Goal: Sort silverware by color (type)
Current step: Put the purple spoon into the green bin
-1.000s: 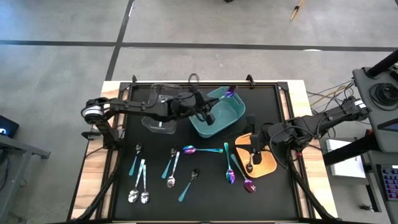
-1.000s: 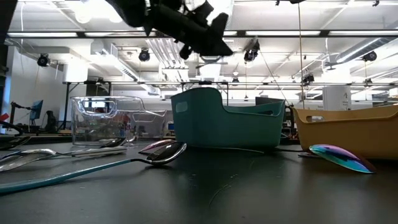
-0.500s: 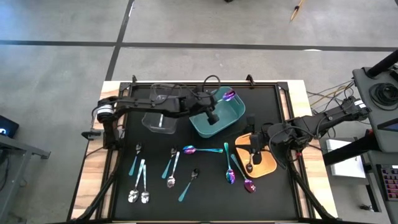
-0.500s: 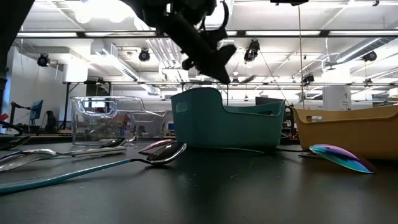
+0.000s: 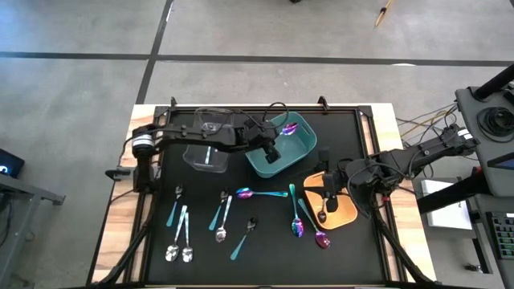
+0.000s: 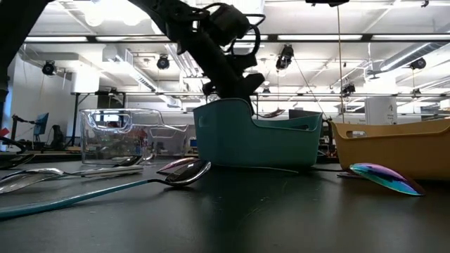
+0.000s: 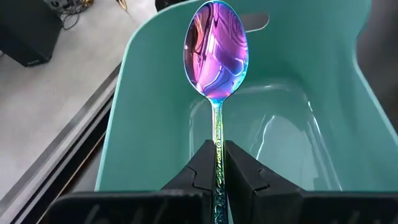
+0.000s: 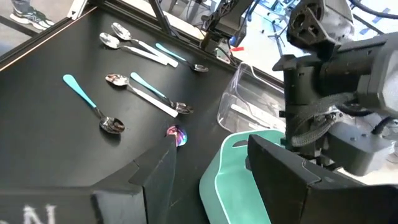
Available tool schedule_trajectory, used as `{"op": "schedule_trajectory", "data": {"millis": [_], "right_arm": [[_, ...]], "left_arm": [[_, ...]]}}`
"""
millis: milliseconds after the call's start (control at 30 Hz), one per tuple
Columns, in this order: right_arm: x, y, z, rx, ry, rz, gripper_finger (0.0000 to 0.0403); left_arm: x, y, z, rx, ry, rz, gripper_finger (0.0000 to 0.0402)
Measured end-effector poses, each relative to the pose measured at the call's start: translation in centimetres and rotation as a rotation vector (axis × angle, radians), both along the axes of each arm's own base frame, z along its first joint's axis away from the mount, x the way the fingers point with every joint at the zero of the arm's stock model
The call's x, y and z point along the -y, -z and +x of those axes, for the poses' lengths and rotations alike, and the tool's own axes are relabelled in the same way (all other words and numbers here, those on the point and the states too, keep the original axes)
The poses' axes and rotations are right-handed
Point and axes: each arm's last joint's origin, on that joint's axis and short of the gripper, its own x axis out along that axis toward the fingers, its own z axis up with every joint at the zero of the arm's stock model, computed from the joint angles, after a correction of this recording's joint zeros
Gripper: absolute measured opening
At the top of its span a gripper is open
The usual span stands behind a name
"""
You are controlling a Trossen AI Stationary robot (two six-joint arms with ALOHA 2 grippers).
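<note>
The black tabletop (image 5: 265,241) fills the middle of the high view, its lower half strewn with silverware (image 5: 221,221): silver, teal-handled and iridescent spoons. Along its upper part sit a clear bin (image 5: 205,152) at left, a teal bin (image 5: 281,144) at centre and an orange bin (image 5: 341,210) lower right.

The left arm reaches across from the upper left, and the left gripper (image 5: 271,152) hangs over the teal bin, its fingers (image 7: 239,171) pressed tight on the handle of an iridescent purple spoon (image 7: 215,53). The spoon's bowl juts out above the bin's far end, near the handle cut-out.

The right gripper (image 5: 325,191) hovers over the orange bin at centre right, its fingers (image 8: 283,180) spread wide with nothing between them. A dark spoon (image 5: 322,215) lies in the orange bin.
</note>
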Motion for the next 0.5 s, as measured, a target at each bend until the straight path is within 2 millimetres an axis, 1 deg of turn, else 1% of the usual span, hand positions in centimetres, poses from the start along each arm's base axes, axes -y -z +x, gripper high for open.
{"op": "schedule_trajectory", "data": {"millis": [233,400,500], "right_arm": [[0.0,0.0,0.0,-0.001,0.000,0.000,0.0192],[0.0,0.0,0.0,-0.002,0.000,-0.001,0.0192],[0.0,0.0,0.0,-0.002,0.002,-0.001,0.0192]], "left_arm": [[-0.3,0.8,1.0,-0.027,-0.002,-0.006,0.0002],[-0.4,1.9,1.5,-0.069,0.000,-0.016,0.0002],[-0.4,1.8,1.6,-0.063,-0.001,-0.015,0.0002]]}}
